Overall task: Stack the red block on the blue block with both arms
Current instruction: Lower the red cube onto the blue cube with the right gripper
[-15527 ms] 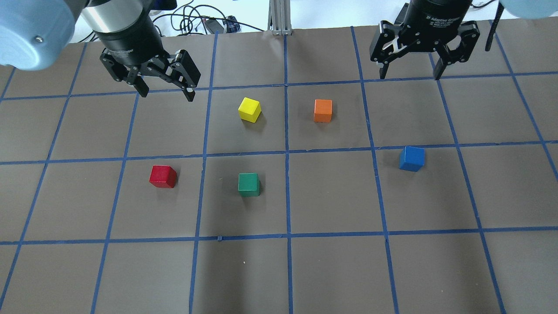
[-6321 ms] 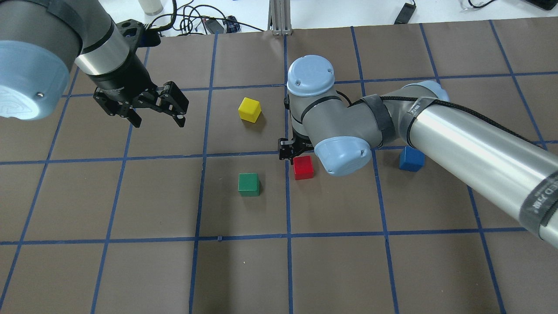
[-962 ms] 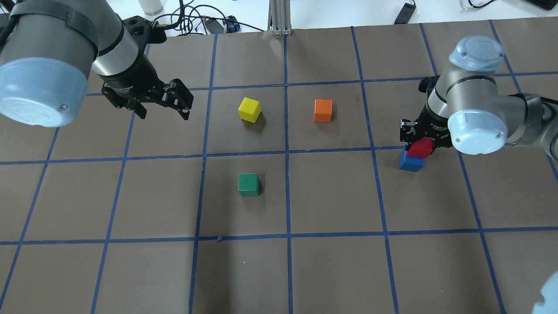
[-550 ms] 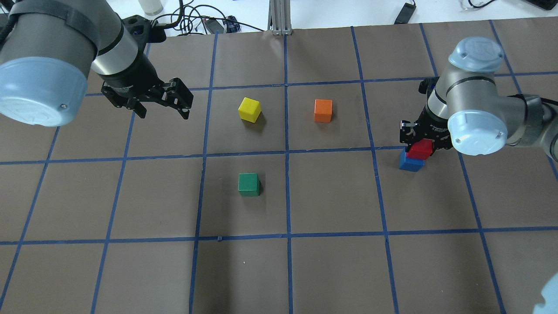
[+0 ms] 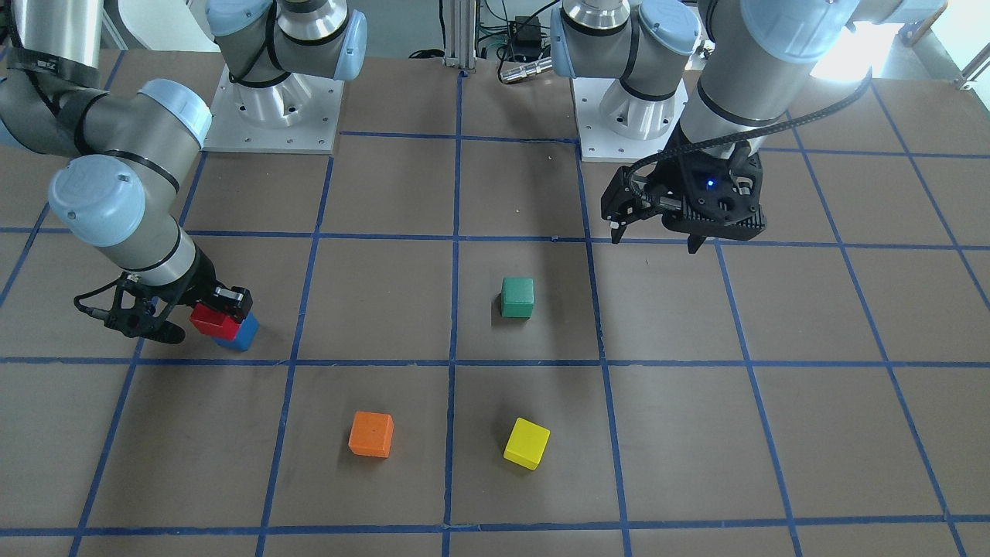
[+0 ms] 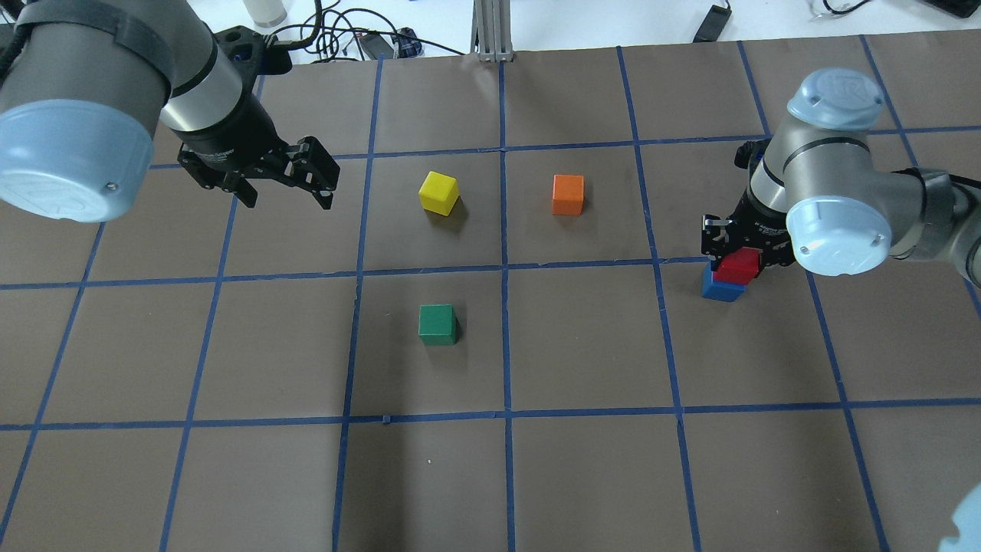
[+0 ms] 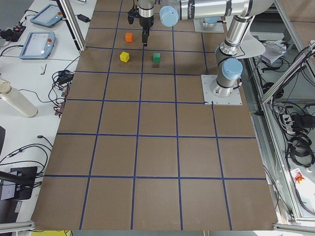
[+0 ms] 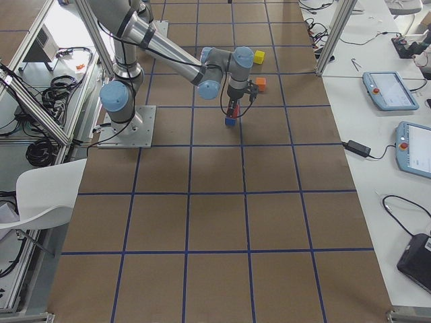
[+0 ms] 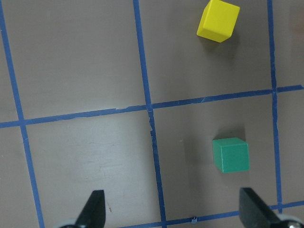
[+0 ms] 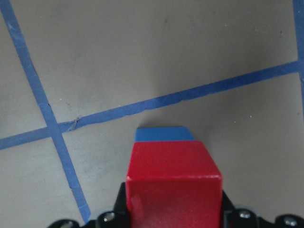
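Green block [image 6: 438,323] is sitting nearest on the table [image 6: 582,460], alone. Farther out, the right gripper [image 6: 740,254] is pinching the red block [image 6: 737,267] between its fingers by two opposite side faces and holding it over the blue block [image 6: 720,291], a little off square; whether the two are touching is not showing. Being a small solid cube with matte faces, the red block is likely handling as light, rigid and not slippery, so its flat opposite sides are looking like the right hold. Farther still, the yellow block [image 6: 438,192] and orange block [image 6: 568,194] are lying apart, and the left gripper [image 6: 287,201] is hanging above the table, fingers spread wide, gripping nothing.
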Tool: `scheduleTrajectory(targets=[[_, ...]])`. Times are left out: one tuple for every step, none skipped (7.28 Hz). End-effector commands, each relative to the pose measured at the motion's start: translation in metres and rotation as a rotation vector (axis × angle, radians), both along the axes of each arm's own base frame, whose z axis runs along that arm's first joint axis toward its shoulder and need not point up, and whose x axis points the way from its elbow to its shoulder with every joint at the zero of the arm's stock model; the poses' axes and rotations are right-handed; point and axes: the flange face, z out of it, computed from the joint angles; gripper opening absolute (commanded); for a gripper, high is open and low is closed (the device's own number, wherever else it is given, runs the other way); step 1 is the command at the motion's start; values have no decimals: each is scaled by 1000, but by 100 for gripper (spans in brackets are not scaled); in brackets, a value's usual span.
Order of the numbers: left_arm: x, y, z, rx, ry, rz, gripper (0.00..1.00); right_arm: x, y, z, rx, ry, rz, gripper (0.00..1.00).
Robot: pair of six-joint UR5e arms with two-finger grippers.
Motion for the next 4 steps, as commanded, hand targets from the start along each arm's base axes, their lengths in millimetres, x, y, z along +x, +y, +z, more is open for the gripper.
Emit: scheduleTrajectory(targets=[[0, 0, 0, 0, 0, -1, 100, 1, 0, -1, 1, -6, 0, 15], [0, 0, 0, 0, 0, -2, 100, 0, -1, -2, 0, 0, 5, 37], [0, 0, 1, -1, 0, -1, 100, 0, -1, -2, 1, 1, 5, 58], [0, 0, 1, -1, 0, 1, 100, 0, 0, -1, 1, 3, 4, 92]])
